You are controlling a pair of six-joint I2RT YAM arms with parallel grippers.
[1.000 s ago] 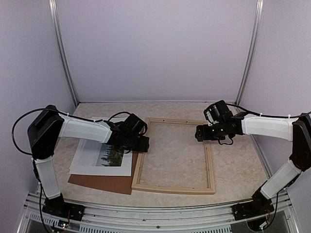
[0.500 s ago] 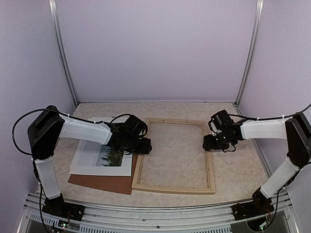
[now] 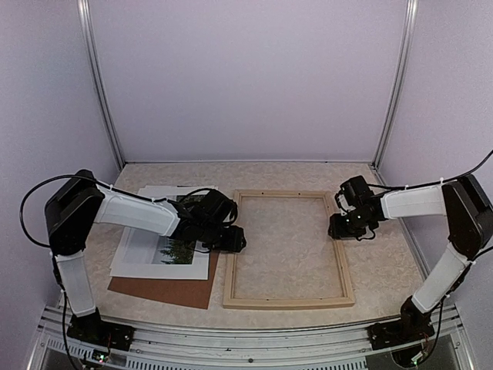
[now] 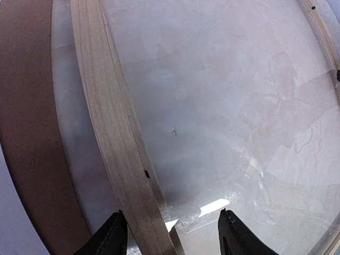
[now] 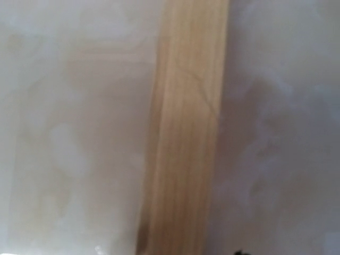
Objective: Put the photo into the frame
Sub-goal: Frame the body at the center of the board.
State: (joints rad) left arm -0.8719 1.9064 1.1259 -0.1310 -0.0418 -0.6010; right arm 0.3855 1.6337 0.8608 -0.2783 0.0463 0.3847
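Now my left gripper (image 4: 172, 239) has its fingers spread on either side of the frame (image 3: 289, 302), at its left rail. My right gripper (image 3: 339, 227) is at mid-right, and I cannot tell if it's open or closed. The photo (image 3: 166, 250) lies lower left, outside the frame. Uneven pulls could twist the frame.

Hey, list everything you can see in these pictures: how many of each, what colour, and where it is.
Thin pale wooden rectangular frame: one, natural wood, flat on the middle of the table.
White-bordered print of dark evergreen trees: one, white and dark green, left of the frame, partly under the left arm.
Flat brown board: one, brown, beneath the print, showing at its near edge.
Marbled beige table: one, beige, under everything.
Enclosure walls: three, pale lilac, back and sides.
Left arm: one, white and black.
Right arm: one, white and black.
Left fingers: two, black, open astride the frame's left rail.
Right fingers: black, at the frame's right rail; opening unclear.
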